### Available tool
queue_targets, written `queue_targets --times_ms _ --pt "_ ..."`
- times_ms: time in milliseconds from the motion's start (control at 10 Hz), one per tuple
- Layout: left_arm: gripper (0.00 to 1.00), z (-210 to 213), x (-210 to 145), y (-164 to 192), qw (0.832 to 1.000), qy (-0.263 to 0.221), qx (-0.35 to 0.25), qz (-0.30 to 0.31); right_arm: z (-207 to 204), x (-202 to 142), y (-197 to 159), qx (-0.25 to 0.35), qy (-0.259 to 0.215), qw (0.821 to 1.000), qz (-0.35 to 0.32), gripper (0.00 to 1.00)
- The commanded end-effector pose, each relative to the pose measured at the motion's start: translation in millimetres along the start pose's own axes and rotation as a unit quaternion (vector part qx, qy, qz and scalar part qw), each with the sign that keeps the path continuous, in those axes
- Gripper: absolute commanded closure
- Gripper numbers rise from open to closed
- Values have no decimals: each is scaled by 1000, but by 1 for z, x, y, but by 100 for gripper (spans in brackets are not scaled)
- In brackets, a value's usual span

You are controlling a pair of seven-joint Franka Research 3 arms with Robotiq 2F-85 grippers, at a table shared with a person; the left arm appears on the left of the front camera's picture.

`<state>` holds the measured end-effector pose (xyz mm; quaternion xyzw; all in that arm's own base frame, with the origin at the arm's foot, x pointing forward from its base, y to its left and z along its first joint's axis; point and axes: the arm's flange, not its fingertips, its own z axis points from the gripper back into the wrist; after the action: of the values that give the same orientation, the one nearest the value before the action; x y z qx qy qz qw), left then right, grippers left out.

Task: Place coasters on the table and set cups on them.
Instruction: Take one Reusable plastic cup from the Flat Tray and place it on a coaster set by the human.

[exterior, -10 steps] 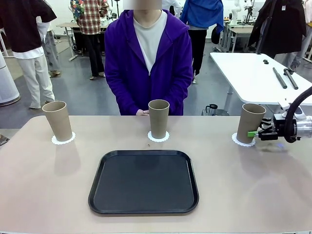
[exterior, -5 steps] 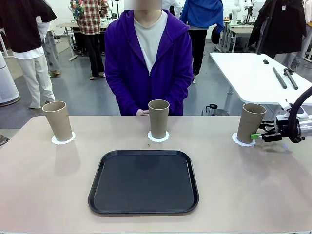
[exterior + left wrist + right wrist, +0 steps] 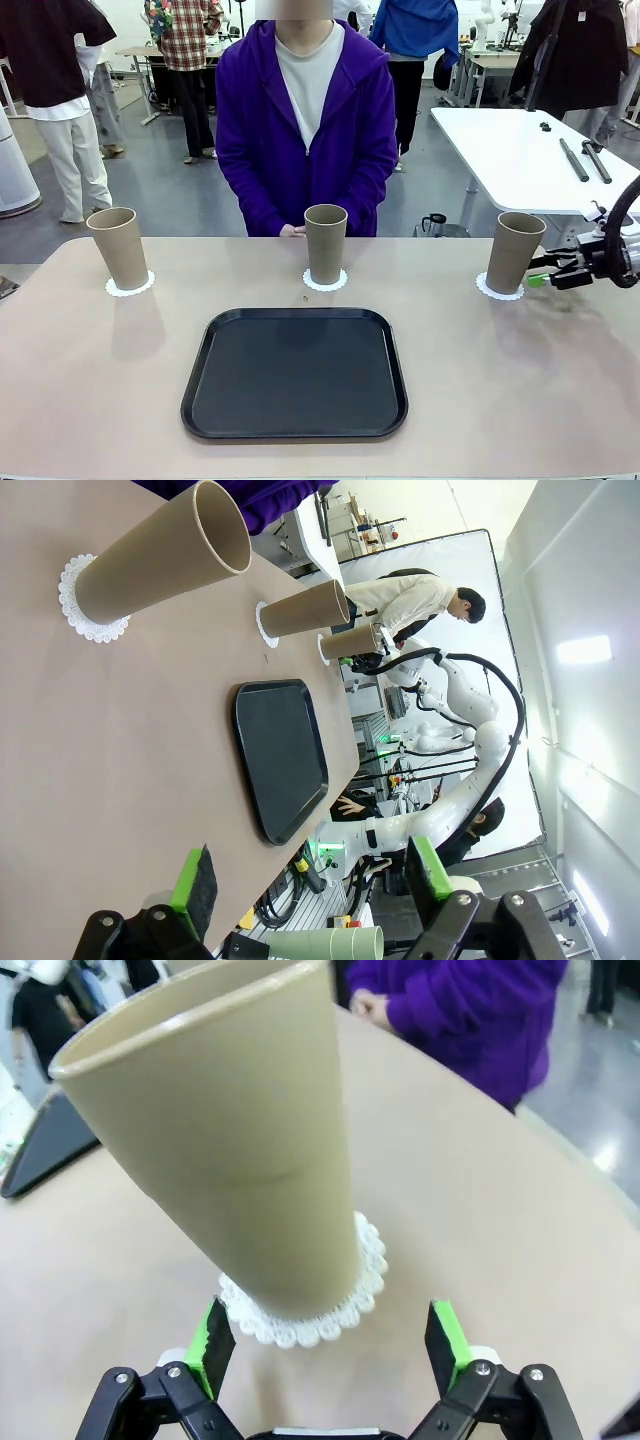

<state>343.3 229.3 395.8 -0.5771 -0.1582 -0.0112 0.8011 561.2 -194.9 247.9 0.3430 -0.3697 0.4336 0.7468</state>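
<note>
Tan-beige cups were seen standing upright on the table [image 3: 100, 380], one on each of three white scalloped coasters set in a row along the far side: the left cup [image 3: 119, 248] on the left coaster [image 3: 131, 287], the middle cup [image 3: 325, 244] on the middle coaster [image 3: 325, 282], and the right cup [image 3: 514, 252] on the right coaster [image 3: 497, 291]. A black tray [image 3: 295, 372] was seen lying nearer the robot's side, in front of the middle cup and apart from all three coasters. A person in a purple hooded jacket [image 3: 305, 120] was placed at the far edge, directly behind the middle cup, with a hand [image 3: 292, 231] resting at the table's edge. The right gripper [image 3: 548, 273] was held low just beside the right cup, on its right, with its green-padded jaws spread and nothing between them; in the right wrist view the fingers [image 3: 212, 1345] were seen wide apart on either side of the coaster's near edge, clear of the cup. The left gripper [image 3: 310, 875] was shown in its own wrist view with its jaws likewise spread and empty, well back from the table's near edge, the row of cups being viewed sideways from there. A white table [image 3: 520, 150] with black rods was visible behind, off to the right.
</note>
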Motion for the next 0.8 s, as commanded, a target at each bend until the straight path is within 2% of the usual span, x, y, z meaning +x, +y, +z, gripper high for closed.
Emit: queue_targets --times_ms 0,100,300,400,600,700 --pt "0 1 0 -1 1000 -5 -2 -3 24 26 26 -74 73 992 -65 0" --pt "0 1 0 -1 1000 -5 -2 -3 46 48 45 -141 109 978 -104 0" --pt "0 1 0 -1 1000 -5 -2 -3 76 94 88 -217 119 960 -133 0" --pt "0 1 0 -1 1000 -5 -2 -3 86 116 107 -231 145 948 -163 0" --pt "0 1 0 -1 1000 -5 -2 -3 104 161 149 -238 147 945 -172 0" --pt "0 1 0 -1 1000 -5 -2 -3 107 186 172 -265 153 935 -181 0"
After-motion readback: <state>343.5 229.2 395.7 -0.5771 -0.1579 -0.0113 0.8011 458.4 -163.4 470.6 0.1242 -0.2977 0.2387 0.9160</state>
